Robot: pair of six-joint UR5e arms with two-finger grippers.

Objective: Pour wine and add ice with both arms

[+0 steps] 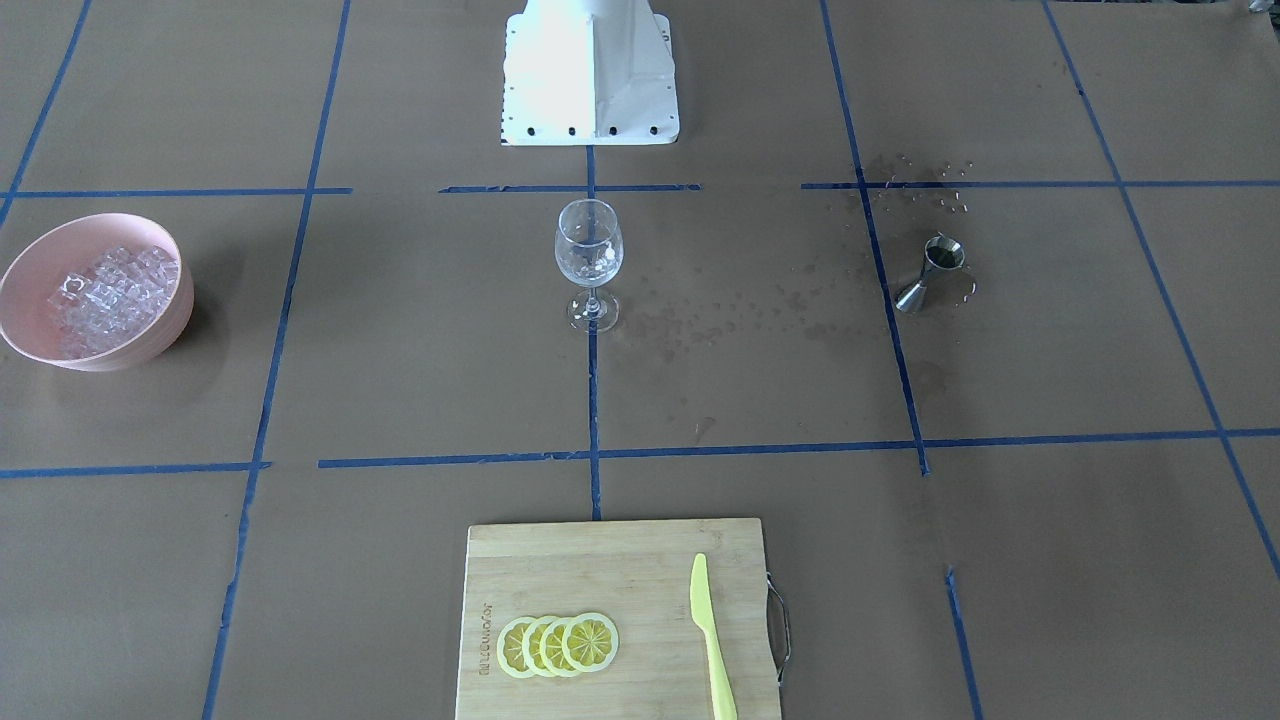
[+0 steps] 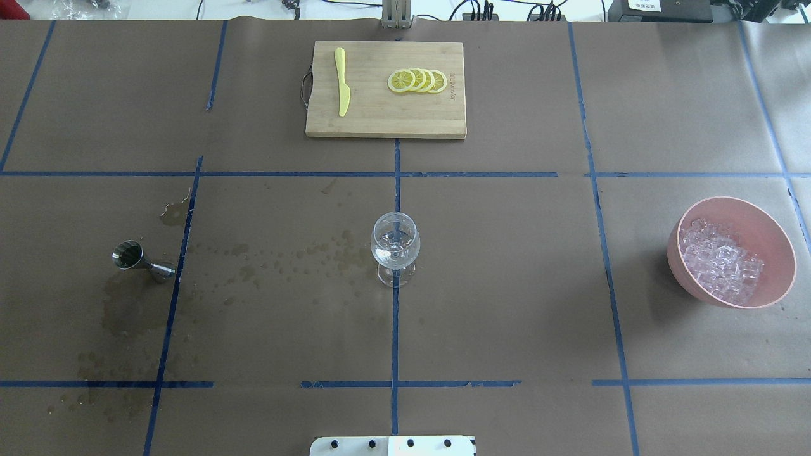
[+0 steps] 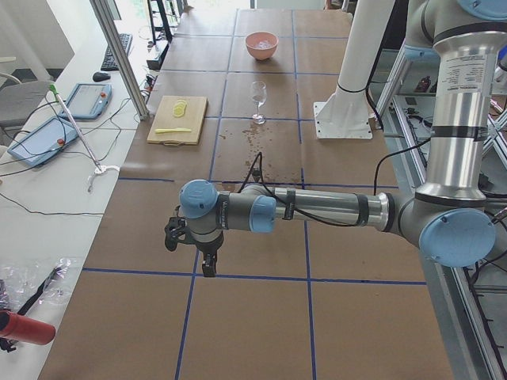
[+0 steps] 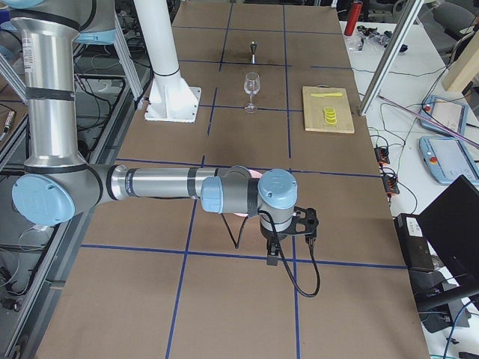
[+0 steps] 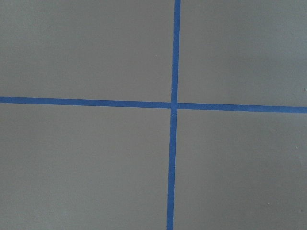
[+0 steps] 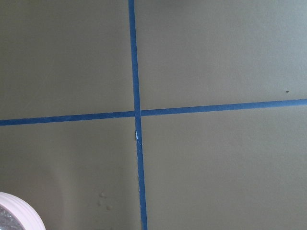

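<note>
Brown table (image 2: 507,285), 2 end effectors (image 3: 207,265) (image 4: 273,256), both open

ice (image 2: 721,263): heaped in bowl (image 2: 763,227) | left arm (image 3: 317,208), right arm (image 4: 157,183): level

The overhead view looks forward and down from behind the white base (image 2: 393,445) with the glass (image 2: 394,247) at centre, while the front-facing view looks steeply down on that same glass from across the counter (image 1: 1000,560). The two side views look along the counter from opposite ends, the glass far off in both. Each wrist camera looks straight down, close over crossed blue tape (image 5: 173,143).
</note>
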